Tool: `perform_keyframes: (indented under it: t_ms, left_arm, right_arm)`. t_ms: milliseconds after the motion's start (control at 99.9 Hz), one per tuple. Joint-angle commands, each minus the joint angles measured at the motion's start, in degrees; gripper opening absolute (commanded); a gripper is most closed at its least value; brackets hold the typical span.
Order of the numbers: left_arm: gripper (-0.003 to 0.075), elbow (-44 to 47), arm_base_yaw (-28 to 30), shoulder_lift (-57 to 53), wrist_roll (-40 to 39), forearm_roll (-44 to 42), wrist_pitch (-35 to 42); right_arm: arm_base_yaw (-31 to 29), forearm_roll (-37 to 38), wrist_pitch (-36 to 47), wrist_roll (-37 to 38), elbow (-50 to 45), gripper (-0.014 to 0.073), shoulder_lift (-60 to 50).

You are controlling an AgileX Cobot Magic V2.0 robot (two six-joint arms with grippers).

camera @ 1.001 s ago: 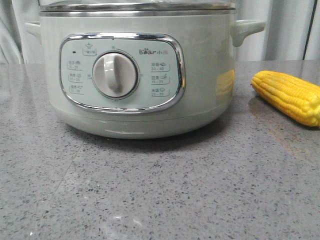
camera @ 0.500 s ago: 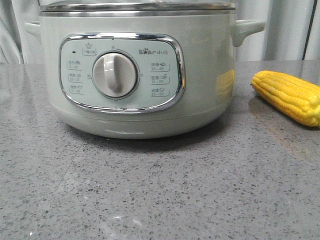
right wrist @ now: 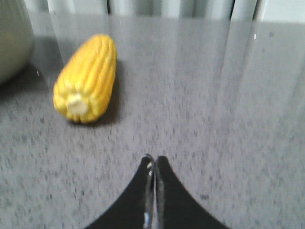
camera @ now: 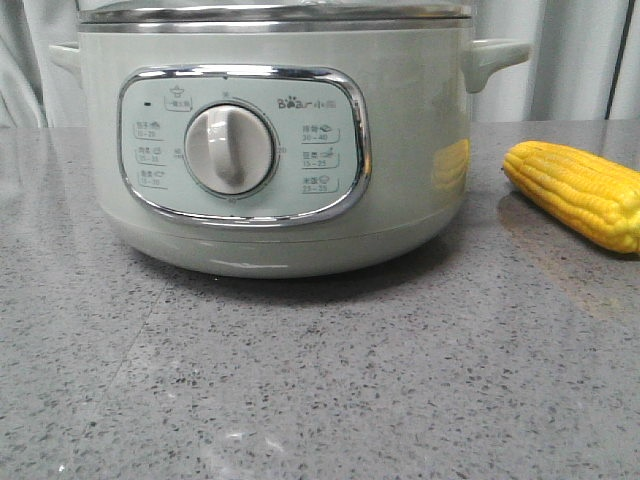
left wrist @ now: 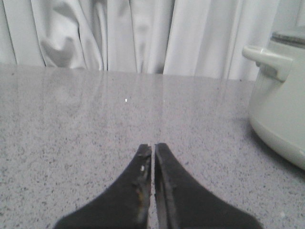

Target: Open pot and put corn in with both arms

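The pale-green pot (camera: pixel 280 150) stands on the grey speckled table, control panel and cream dial facing the front view, with the glass lid's metal rim (camera: pixel 275 14) on top of it. The yellow corn (camera: pixel 578 192) lies on the table to the pot's right. My left gripper (left wrist: pixel 153 146) is shut and empty, low over the table, with the pot (left wrist: pixel 281 109) off to one side of it. My right gripper (right wrist: pixel 154 157) is shut and empty, with the corn (right wrist: pixel 88 76) lying a short way ahead of it, cut end toward the camera. Neither gripper shows in the front view.
The grey speckled table (camera: pixel 320 380) stretches in front of the pot. White curtains (left wrist: pixel 133 33) hang behind its far edge. A pot side handle (left wrist: pixel 269 59) sticks out toward the left gripper's side.
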State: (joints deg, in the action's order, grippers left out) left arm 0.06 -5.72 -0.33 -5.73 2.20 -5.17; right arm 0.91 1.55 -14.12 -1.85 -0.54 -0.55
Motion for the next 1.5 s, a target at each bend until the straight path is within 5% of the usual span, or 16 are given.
perform_keyframes:
  t_ms: [0, 250, 910, 1191, 1491]
  left_arm:
    - [-0.002, 1.25, 0.09, -1.66, -0.1, 0.01, 6.22]
    - [-0.002, 1.25, 0.09, -1.66, -0.1, 0.13, 7.32]
    - [-0.0021, -0.8, 0.09, -1.66, -1.56, 3.07, 8.65]
    - [-0.0021, -16.62, 0.09, 4.46, -1.87, 0.82, -2.67]
    - [-0.002, -27.01, 0.09, 19.48, -1.87, 0.82, -2.11]
  right_arm:
    - [0.04, -0.07, 8.88, -0.16, -1.08, -0.0064, -1.35]
    - [0.04, -0.07, 18.89, -0.16, -1.08, -0.0064, -1.35]
    - [0.04, -0.61, 24.04, 1.85, 0.36, -0.0064, -1.35]
    - [0.04, -0.97, 8.62, 5.0, 12.47, -0.0064, 1.33]
    - [0.04, -0.97, -8.02, 5.0, 28.11, -0.0064, 19.03]
